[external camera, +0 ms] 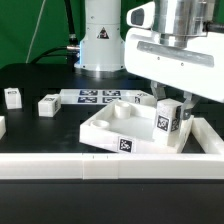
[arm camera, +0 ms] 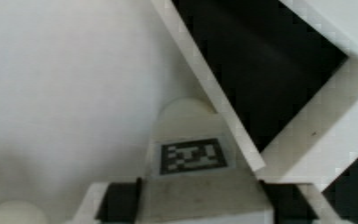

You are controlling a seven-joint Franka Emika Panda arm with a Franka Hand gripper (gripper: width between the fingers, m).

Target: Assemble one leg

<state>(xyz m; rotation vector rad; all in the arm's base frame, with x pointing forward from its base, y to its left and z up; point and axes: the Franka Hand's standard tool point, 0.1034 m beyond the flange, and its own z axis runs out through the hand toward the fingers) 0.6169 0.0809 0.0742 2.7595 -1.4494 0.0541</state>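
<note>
Gripper (external camera: 170,108) letting go of the leg (external camera: 168,120), standing upright at the tray (external camera: 105,127) corner, table's front edge. Step: insertion. Next likely needs full release, then backing away.

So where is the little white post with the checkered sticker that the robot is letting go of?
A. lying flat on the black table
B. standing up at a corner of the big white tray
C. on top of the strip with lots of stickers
B: the pincer is letting go of the leg, which stands upright at the white tray corner on the exterior view's right, its tag facing the camera.
</note>
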